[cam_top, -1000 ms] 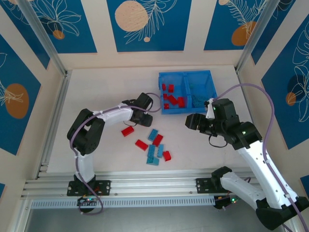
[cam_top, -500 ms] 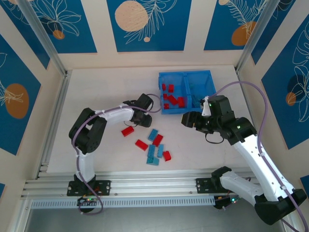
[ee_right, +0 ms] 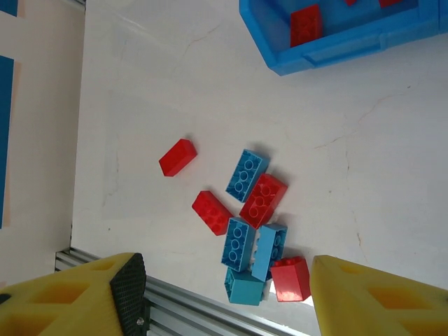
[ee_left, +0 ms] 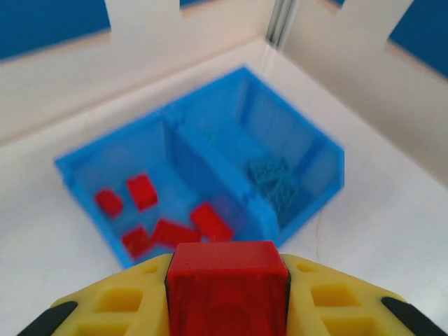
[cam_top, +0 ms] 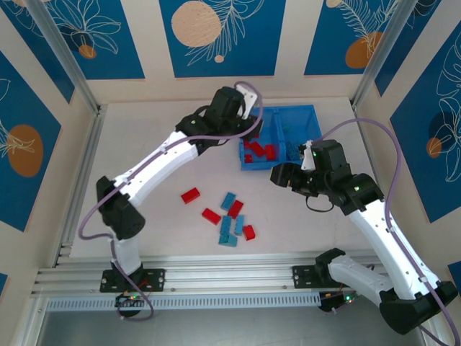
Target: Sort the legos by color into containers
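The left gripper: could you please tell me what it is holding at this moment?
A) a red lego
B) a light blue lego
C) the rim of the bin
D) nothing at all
A: in the left wrist view a red lego sits clamped between the yellow fingers of the left gripper, above the near side of the blue bin.

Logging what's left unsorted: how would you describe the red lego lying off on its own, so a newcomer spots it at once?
From the blue bin at the far side of the white table, come toward the near edge to the loose pile of red and blue legos. The red lego sits left of that pile, bare table all round it, while the others crowd together.
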Robot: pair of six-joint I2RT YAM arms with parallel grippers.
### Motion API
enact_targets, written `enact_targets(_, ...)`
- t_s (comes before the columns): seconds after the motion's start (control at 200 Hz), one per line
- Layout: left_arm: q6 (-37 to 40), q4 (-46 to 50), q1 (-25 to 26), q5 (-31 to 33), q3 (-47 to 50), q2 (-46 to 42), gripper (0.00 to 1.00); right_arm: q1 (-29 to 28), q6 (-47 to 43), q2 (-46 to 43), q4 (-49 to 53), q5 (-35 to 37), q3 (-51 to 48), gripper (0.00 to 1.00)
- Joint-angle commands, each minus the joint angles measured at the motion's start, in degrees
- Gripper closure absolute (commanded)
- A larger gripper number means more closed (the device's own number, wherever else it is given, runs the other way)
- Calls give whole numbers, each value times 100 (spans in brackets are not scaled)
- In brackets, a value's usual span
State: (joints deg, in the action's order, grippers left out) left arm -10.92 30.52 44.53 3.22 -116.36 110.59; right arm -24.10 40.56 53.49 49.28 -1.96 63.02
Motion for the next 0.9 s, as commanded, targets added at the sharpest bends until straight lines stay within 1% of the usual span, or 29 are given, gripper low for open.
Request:
enact_targets(0.0,211,144,-191,141,-1008,1316,69,-6,75,-64,103,22,175,34)
enact_targets(0.11,83,381,-355,47,-2588,2509,69,10,57,-253,304,135,157,34)
enact_targets(0.18,79,251,-381,78,-3156,3048,68,3,123,-440,319,195,44,34)
enact_targets(0.26,82,-128,-393,91,-3317,3402,67,19,208,-616,269,164,-98,34)
enact_targets(0.315,37,-369,-403,120,-3318,3553,65,19,233,-667,247,128,-158,34)
enact_targets(0.445,-36,-587,-403,363,-3341,3699,50,23,166,-595,277,72,-100,34)
enact_targets(0.525,-48,-599,-361,438,-3341,3599,47,27,128,-545,258,83,-71,34)
enact_targets(0.64,78,-573,-270,451,-3341,3285,45,34,76,-432,165,75,-56,34)
enact_targets(0.715,77,-381,-227,380,-3303,2950,46,37,30,-330,135,49,-45,34)
enact_targets(0.775,88,-221,-196,249,-3135,2480,46,30,-19,-266,144,85,-83,34)
enact_targets(0.81,102,-237,-178,163,-2796,2186,46,29,-46,-226,148,117,-118,34)
enact_targets(0.84,128,-361,-165,79,-2454,1730,47,36,-75,-198,136,138,-156,34)
enact_targets(0.895,186,-876,-148,-97,-1321,864,47,20,-133,-119,135,151,-225,34)
